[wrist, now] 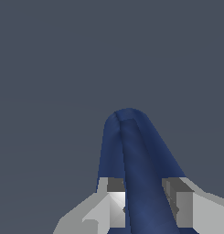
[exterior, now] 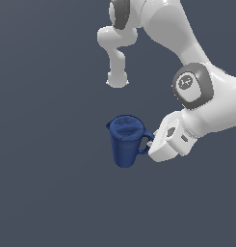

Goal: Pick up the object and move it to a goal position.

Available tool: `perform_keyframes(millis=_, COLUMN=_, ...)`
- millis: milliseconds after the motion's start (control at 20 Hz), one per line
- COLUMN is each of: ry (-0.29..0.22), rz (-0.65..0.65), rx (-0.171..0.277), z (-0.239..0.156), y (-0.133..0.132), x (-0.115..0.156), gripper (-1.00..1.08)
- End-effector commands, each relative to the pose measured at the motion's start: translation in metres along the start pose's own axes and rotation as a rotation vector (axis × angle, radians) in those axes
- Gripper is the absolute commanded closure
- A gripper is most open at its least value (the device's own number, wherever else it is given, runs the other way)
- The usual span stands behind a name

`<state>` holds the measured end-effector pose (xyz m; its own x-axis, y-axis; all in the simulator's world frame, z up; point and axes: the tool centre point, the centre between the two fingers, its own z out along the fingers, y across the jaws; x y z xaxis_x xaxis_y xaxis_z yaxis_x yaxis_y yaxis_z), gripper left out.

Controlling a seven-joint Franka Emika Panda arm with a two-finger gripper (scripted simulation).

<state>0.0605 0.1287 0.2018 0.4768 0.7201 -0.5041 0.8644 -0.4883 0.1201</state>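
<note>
The gripper [wrist: 145,208] pinches the loop handle [exterior: 145,143] of the dark blue pitcher [exterior: 125,141], one finger [wrist: 111,205] on each side of it, which looks like the way to carry the pitcher upright. The pitcher hangs beside the hand, apparently lifted. Only the plain grey background surrounds them; nothing blocks the way, and no goal marker shows.

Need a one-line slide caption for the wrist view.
Claw fingers straddle the dark blue pitcher.
</note>
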Motion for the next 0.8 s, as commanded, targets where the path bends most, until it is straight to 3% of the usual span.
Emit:
perform_keyframes(millis=0, ry=0.009, rz=-0.004, rx=-0.012, z=-0.006, y=0.001, x=-0.007, gripper=1.08)
perform_keyframes(millis=350, ry=0.040, rz=-0.031, rx=-0.057, z=-0.028, y=0.002, x=-0.035, gripper=1.08)
perform_keyframes(millis=750, ry=0.097, rz=-0.079, rx=-0.139, z=-0.065, y=0.004, x=-0.086, gripper=1.08)
